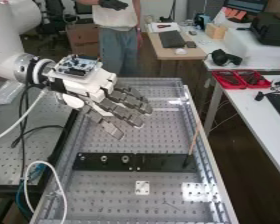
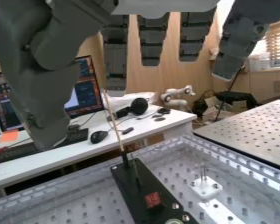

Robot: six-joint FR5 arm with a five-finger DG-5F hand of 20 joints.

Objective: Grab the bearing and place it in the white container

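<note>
The robot hand [image 1: 91, 86] hangs open and empty over the desk [image 1: 167, 129], fingers nearly straight, and at its six o'clock what looks like the bearing [image 1: 125, 159] sits on a black strip [image 1: 160, 162], whose three-o'clock end carries a slightly tilted stick [image 1: 193, 139].

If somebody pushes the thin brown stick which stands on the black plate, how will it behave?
The stick looks straight, so it is probably quite stiff, not floppy. Being so thin for its length, it should be light and might snap under a strong sideways push. Only its foot meets the black plate, so a push near the top would likely tip it.
</note>
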